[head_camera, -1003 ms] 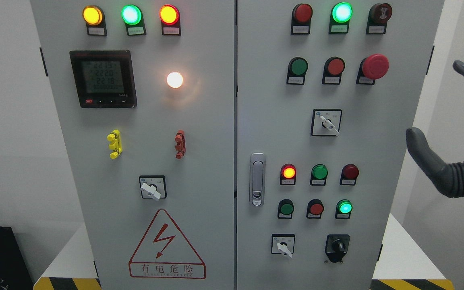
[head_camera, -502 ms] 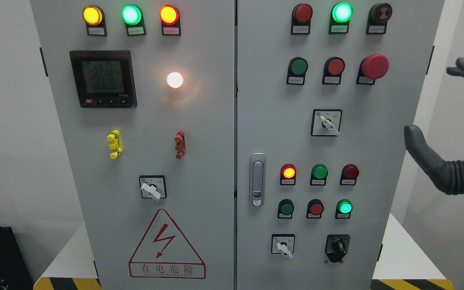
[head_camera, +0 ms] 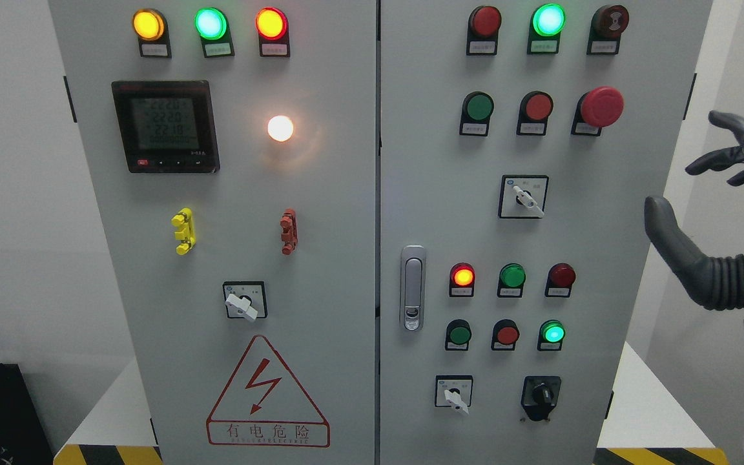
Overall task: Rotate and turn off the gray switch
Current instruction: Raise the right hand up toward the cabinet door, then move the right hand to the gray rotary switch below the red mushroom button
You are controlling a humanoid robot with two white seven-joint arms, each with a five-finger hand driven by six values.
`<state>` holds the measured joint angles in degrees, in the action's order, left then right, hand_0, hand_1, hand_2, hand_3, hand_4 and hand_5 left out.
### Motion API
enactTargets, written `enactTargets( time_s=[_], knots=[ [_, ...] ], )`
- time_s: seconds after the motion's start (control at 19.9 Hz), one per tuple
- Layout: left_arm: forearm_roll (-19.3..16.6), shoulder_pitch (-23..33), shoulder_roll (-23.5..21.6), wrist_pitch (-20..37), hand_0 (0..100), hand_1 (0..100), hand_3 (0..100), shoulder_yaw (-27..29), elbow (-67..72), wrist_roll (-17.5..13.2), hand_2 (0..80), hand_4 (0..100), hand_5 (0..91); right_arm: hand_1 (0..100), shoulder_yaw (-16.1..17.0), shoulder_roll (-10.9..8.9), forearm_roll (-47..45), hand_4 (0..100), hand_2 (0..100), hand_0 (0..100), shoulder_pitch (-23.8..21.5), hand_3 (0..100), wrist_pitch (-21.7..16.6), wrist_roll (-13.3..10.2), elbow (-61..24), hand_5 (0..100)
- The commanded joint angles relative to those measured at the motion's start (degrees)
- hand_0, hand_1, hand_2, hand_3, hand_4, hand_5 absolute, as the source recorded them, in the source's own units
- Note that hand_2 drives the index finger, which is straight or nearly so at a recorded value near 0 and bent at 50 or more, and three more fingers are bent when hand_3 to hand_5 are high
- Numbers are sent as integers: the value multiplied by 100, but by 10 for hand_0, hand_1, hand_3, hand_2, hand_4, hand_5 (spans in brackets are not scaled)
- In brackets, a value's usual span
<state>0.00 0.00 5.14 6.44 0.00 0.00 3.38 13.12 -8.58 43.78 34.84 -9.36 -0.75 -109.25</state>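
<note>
Your right hand [head_camera: 727,226] hangs off the cabinet's [head_camera: 372,213] right edge at 3 o'clock, fingers spread, holding nothing. The nearest gray switch [head_camera: 527,199], likely your target, sits just right of centre; flat panel between them leaves an unobstructed leftward reach.

The right hand [head_camera: 727,219] is raised at the picture's right edge on an upright forearm, thumb stretched leftward, fingers [head_camera: 730,123] spread and slightly curled, holding nothing.
</note>
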Motion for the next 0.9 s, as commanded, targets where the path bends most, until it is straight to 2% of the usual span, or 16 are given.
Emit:
enactTargets(
  time_s=[0.0, 0.3, 0.4, 0.7, 0.85],
  knots=[
    [114, -53, 5, -3, 120, 389, 0, 44, -141, -4, 0, 0, 0, 267, -230, 242, 8, 890, 438, 156, -21, 818, 179, -4, 0, 984],
    [114, -53, 4, -3, 120, 389, 0, 44, -141, -4, 0, 0, 0, 253, -511, 620, 60, 942, 483, 115, -47, 898, 399, -4, -9, 1000],
    [114, -53, -4, -3, 120, 389, 0, 44, -141, -4, 0, 0, 0, 254, -634, 656, 113, 955, 497, 114, -56, 934, 583, -4, 0, 1000],
    [114, -53, 4, -3, 120, 389, 0, 44, -141, -4, 0, 0, 0, 262, -889, 884, 298, 971, 526, 99, -48, 954, 1154, -4, 0, 1000],
    [114, -53, -4, -3, 120, 389, 0, 44, -141, -4, 0, 0, 0, 269, -995, 884, 306, 972, 541, 94, -39, 955, 1374, -4, 0, 1000]
  ],
)
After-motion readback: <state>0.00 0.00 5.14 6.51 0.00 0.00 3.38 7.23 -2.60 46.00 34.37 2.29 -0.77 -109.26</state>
